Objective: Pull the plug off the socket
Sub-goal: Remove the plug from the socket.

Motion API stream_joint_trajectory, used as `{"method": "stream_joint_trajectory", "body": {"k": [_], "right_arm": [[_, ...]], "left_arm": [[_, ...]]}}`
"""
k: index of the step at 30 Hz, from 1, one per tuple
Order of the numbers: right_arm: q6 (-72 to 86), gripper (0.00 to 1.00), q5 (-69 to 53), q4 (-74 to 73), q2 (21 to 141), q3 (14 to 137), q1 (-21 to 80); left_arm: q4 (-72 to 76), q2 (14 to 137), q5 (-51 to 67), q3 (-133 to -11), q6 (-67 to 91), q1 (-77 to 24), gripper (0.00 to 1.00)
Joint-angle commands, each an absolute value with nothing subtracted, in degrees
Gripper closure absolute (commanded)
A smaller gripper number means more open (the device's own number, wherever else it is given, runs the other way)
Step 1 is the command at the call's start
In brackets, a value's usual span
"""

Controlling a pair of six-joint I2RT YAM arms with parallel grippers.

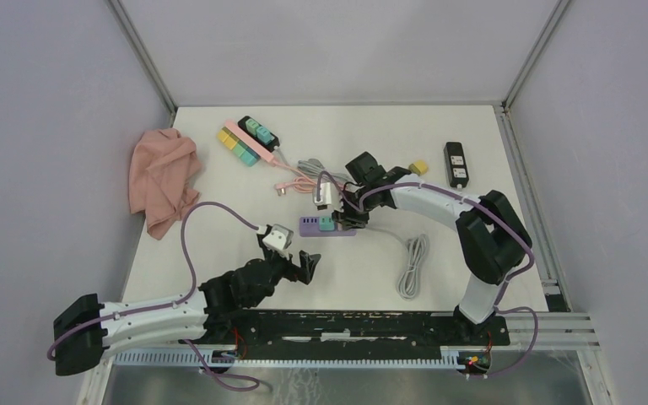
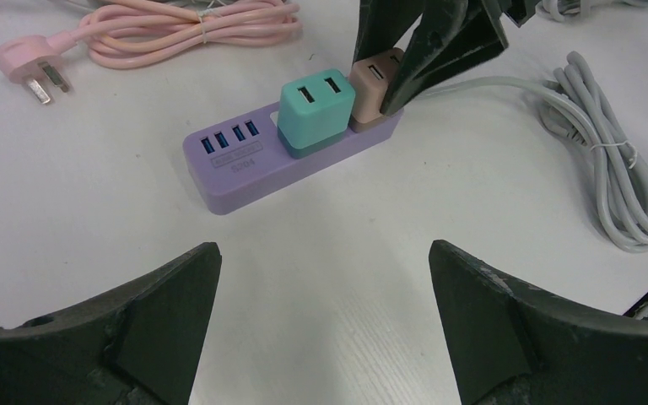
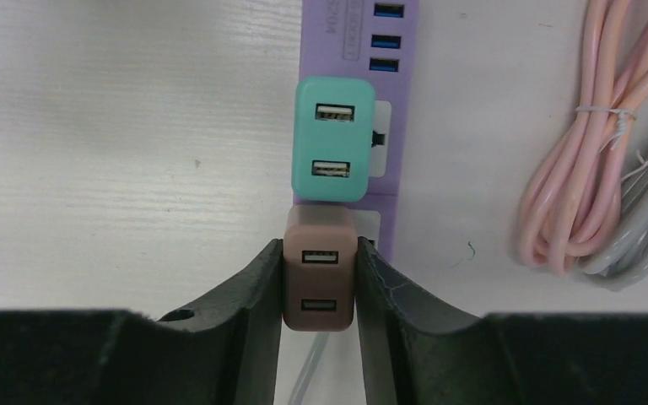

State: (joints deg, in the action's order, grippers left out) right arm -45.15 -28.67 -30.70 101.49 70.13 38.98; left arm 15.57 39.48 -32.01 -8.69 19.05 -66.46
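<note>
So the brown plug (image 3: 321, 283) sits in the end socket of the purple power strip (image 3: 401, 93), roughly mid-table. A teal adapter (image 3: 331, 139) is plugged in right beside it, and a pink cable (image 3: 565, 186) is coiled nearby. The right claw (image 3: 321, 251) pinches the brown plug from both sides. The left claw (image 2: 325, 253) is spread wide, holding nothing.

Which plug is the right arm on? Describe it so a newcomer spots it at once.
In the middle of the table lies a purple power strip carrying two cube adapters side by side. The dusty pink adapter sits at the cable end, clamped by the right gripper; the teal adapter beside it is larger.
</note>
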Motion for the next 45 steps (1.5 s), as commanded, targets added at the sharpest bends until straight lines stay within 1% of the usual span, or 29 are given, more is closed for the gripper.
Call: {"method": "stream_joint_trajectory", "body": {"k": [1, 3, 5, 6, 9, 11, 16, 19, 24, 30, 33, 39, 45], "right_arm": [[-47.63, 0.69, -27.91, -32.08, 101.73, 71.63, 39.55], [-49.44, 0.80, -27.67, -34.21, 100.96, 72.04, 39.50], [-53.02, 0.87, -29.13, -38.23, 99.41, 72.20, 39.11], [-57.13, 0.89, -32.08, -41.48, 98.47, 72.14, 38.54], [-66.94, 0.91, -38.76, -52.37, 95.59, 71.39, 36.32], [-72.97, 0.91, -40.69, -57.20, 94.21, 70.27, 34.89], [-86.79, 0.92, -38.31, -67.81, 93.68, 67.67, 34.04], [-90.81, 0.92, -37.92, -74.57, 95.25, 68.60, 33.67], [-90.15, 0.91, -38.97, -72.81, 93.52, 66.08, 32.93], [-87.66, 0.91, -38.56, -67.69, 90.15, 63.36, 32.20], [-87.41, 0.90, -38.53, -66.77, 89.55, 62.48, 32.11], [-86.96, 0.90, -38.32, -66.31, 89.48, 62.42, 31.87], [-86.79, 0.90, -38.06, -66.30, 89.60, 62.57, 31.89]], "left_arm": [[18.59, 40.17, -31.88, -8.64, 20.21, -66.09, 0.00], [19.60, 40.54, -30.30, -8.30, 19.28, -66.14, 0.00], [20.88, 40.85, -28.23, -7.86, 18.22, -66.05, 0.00], [22.24, 41.01, -26.72, -7.39, 17.54, -66.06, 0.00], [27.00, 41.37, -19.81, -5.81, 15.27, -66.14, 0.01], [29.96, 41.68, -16.46, -4.86, 14.24, -66.04, 0.01], [35.28, 43.04, -11.85, -3.95, 13.43, -66.09, 0.01], [38.93, 44.54, -10.23, -3.51, 14.39, -66.09, 0.01], [46.68, 50.56, -7.17, -3.35, 14.63, -66.09, 0.01], [48.39, 59.59, -5.59, -6.90, 13.56, -66.16, 0.00], [48.04, 61.57, -6.13, -8.58, 12.05, -66.18, 0.02], [51.26, 63.81, -6.81, -8.90, 7.80, -66.26, 0.02], [62.45, 67.02, -6.75, -5.12, 1.10, -67.92, 0.02]]}}
